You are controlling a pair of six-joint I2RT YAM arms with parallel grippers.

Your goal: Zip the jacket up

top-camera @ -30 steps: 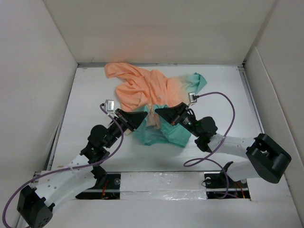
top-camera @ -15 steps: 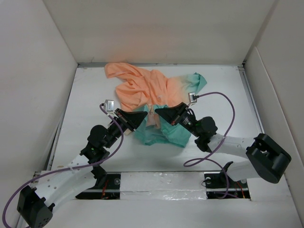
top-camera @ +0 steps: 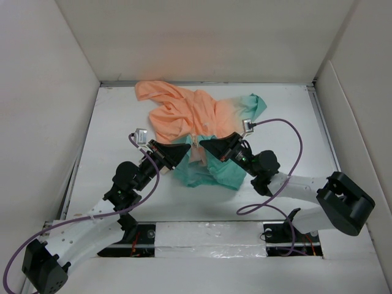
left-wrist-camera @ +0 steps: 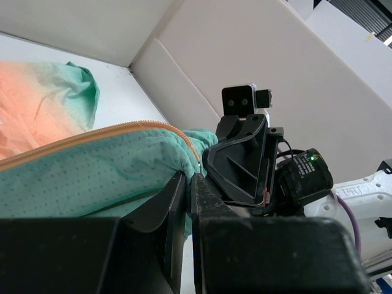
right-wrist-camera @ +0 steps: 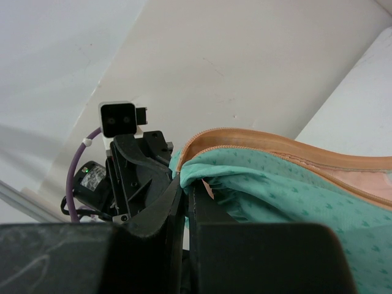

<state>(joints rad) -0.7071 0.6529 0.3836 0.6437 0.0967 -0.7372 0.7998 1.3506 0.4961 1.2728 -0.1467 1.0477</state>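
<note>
Top external: my left gripper (top-camera: 188, 147) and right gripper (top-camera: 203, 143) are each clamped tight on the jacket (top-camera: 190, 113) at its teal hem. It looks like thin, floppy cloth, so I'd hold the firmer zipper tape (left-wrist-camera: 92, 133).

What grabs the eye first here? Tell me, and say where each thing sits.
The jacket, peach fading to teal, lies crumpled at the far middle of the white table. The left gripper and right gripper meet almost tip to tip at its teal near part. Each is shut on fabric beside the orange zipper.
</note>
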